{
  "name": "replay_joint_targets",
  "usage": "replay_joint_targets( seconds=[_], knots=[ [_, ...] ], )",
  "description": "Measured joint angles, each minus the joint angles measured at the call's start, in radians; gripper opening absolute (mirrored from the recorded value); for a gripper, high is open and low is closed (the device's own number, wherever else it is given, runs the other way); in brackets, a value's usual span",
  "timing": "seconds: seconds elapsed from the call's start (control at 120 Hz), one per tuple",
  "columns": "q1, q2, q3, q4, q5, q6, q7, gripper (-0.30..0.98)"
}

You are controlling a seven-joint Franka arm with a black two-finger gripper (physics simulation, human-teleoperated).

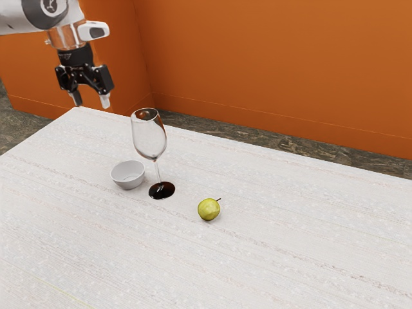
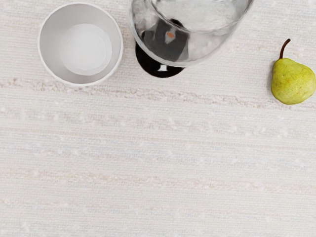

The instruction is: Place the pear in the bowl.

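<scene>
The table [image 1: 290,257] has a pale, matt top with streaky grain and a slightly rough, almost woven texture. The wine glass [image 1: 148,138] is clear and glossy above, with a polished black foot [image 1: 161,190] that catches a bright reflection. At ten o'clock from that foot, the bowl [image 1: 127,183] is smooth, like ceramic or plastic, with a soft sheen. At four o'clock, the pear [image 1: 208,209] has smooth, faintly mottled skin and a woody stem [image 2: 284,48]. Toward ten o'clock in the exterior view, the gripper [image 1: 91,103] looks like black, lightly shiny metal or plastic. The wall [image 1: 257,64], toward one o'clock, is smooth.
</scene>
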Motion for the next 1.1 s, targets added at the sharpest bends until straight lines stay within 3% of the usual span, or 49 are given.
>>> replay_joint_targets(
  seconds=[0.183, 0.333, 0.417, 0.808, 1.1],
  knots=[
    [-0.043, -0.01, 0.001, -0.024, 0.017, 0.056, -0.017, 0.67],
    [-0.265, 0.065, -0.002, -0.025, 0.055, 0.12, -0.089, 0.67],
    [-0.326, 0.14, -0.003, -0.026, 0.063, 0.172, -0.135, 0.66],
    [-0.392, 0.411, -0.004, -0.028, 0.064, 0.415, -0.323, 0.67],
    [-0.395, 0.489, -0.004, -0.087, 0.05, 0.568, -0.43, 0.67]
  ],
)
